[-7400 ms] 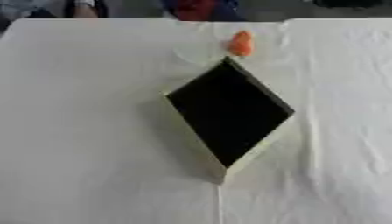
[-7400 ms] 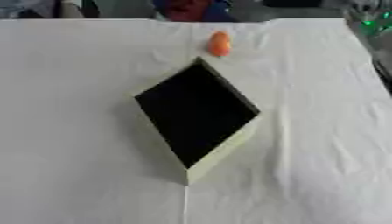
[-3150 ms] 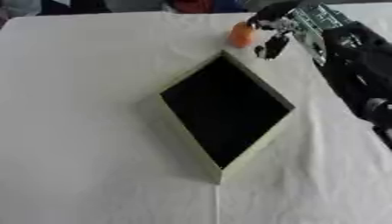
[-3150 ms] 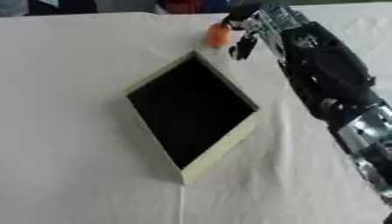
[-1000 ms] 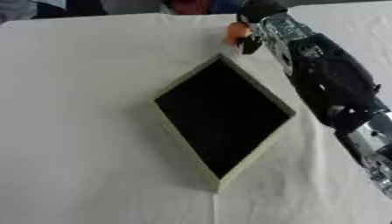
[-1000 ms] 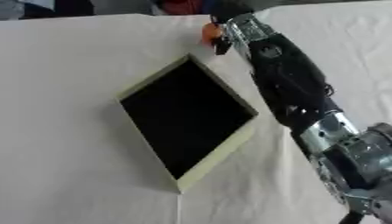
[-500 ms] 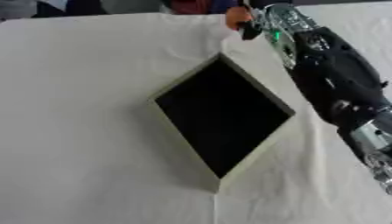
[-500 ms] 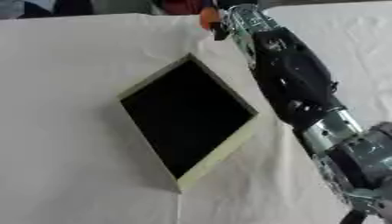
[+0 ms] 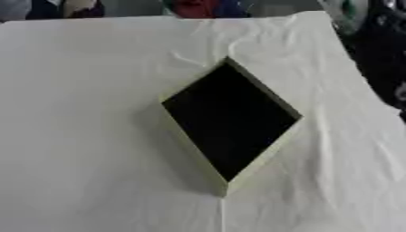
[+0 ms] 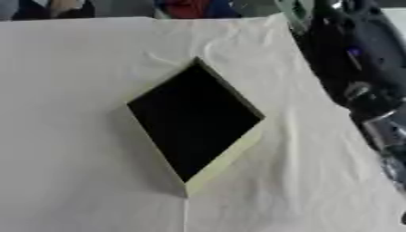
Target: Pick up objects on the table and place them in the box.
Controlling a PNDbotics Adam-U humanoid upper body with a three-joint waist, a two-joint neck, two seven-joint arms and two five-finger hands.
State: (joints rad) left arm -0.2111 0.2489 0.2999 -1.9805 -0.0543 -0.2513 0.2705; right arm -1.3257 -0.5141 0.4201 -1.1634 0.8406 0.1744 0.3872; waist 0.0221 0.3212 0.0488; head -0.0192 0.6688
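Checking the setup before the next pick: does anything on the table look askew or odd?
The box sits turned corner-on like a diamond, not square to the table's edges. The white cloth is creased beyond its far corner. Nothing looks spilled or damaged.

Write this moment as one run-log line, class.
box: open, dark inside, nothing seen in it | right arm: at table's right edge, hand out of view | white cloth: no loose object visible

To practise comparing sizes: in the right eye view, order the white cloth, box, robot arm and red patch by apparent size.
1. White cloth
2. Box and robot arm, unranked: similar, the arm nearer and cropped
3. Red patch, smallest
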